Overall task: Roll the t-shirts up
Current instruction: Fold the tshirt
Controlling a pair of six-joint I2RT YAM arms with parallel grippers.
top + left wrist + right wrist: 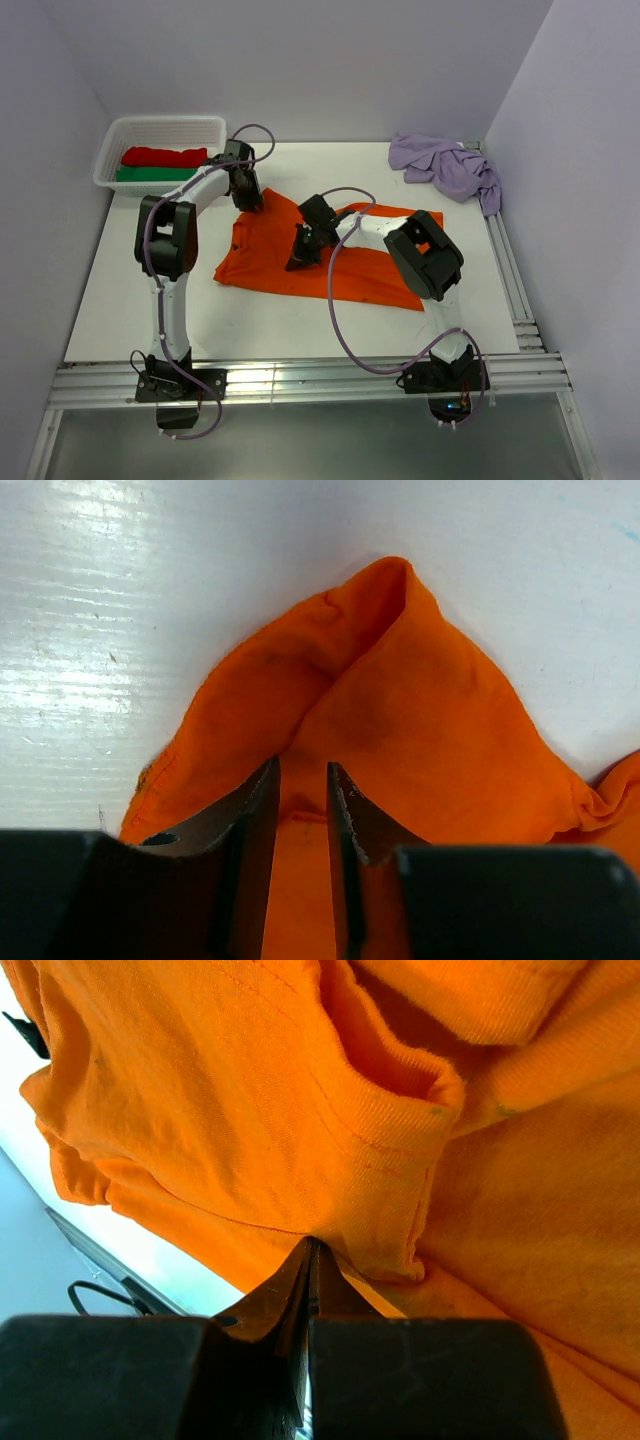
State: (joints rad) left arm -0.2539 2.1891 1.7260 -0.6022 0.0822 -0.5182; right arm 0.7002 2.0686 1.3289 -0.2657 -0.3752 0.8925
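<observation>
Orange cotton is filling most of what I am seeing: the orange t-shirt [265,262] is lying spread near the middle of the white table [130,290]. In the top view its long axis is running roughly from 9 o'clock to 3 o'clock. One corner is reaching out toward 11 o'clock, under my left gripper [248,200]. I cannot make out the collar.

Through the left wrist camera, that corner of the orange t-shirt [420,710] is rising as a soft, creased peak aimed at 12 o'clock. Glossy table [150,600] is showing on both sides of it. The left gripper [302,770] is hanging over the cloth with its dark, tapered fingers slightly parted, and orange is showing through the slit.

The right gripper [300,258] is pressing down on the shirt near its middle. Its wrist camera is showing the orange t-shirt [200,1110] bunched in thick folds, with a stitched, ribbed hem curling over. The right gripper [310,1245] is pressed together, its tips meeting right at that hem. I cannot tell whether any cloth is caught between them.

The lilac t-shirt [445,165] is lying crumpled in the 1 o'clock corner. At 10 o'clock, a white slatted basket [160,122] is holding a red roll [163,156] and a green roll [150,174].
</observation>
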